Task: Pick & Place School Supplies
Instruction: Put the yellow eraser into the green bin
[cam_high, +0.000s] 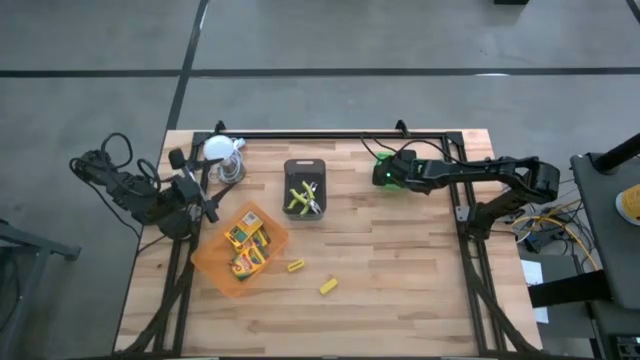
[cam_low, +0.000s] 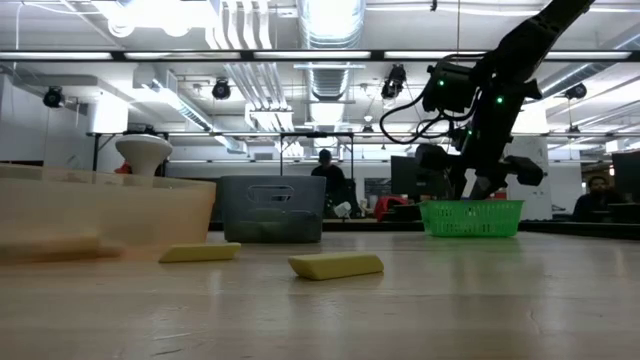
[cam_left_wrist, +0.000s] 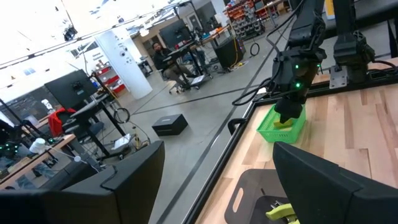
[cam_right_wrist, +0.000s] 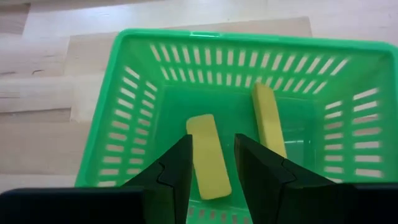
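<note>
My right gripper (cam_right_wrist: 212, 139) hangs open over the green tray (cam_high: 384, 170), pointing steeply down into it. Two yellow blocks lie on the tray's floor. One block (cam_right_wrist: 209, 155) lies below the gap between the fingers, and the other (cam_right_wrist: 268, 119) lies beside it. Two more yellow blocks (cam_high: 296, 265) (cam_high: 328, 287) lie flat on the table. The orange tray (cam_high: 240, 250) holds several crayon boxes, and the black tray (cam_high: 304, 195) holds lime-handled pliers. My left gripper (cam_left_wrist: 224, 186) waits open at the table's left side, holding nothing.
A white-topped metal object (cam_high: 220, 150) stands at the far left corner. A black rail (cam_high: 330, 133) runs along the table's far edge. Bare wood (cam_high: 400, 280) spreads over the near right of the table. People sit in the room beyond the table.
</note>
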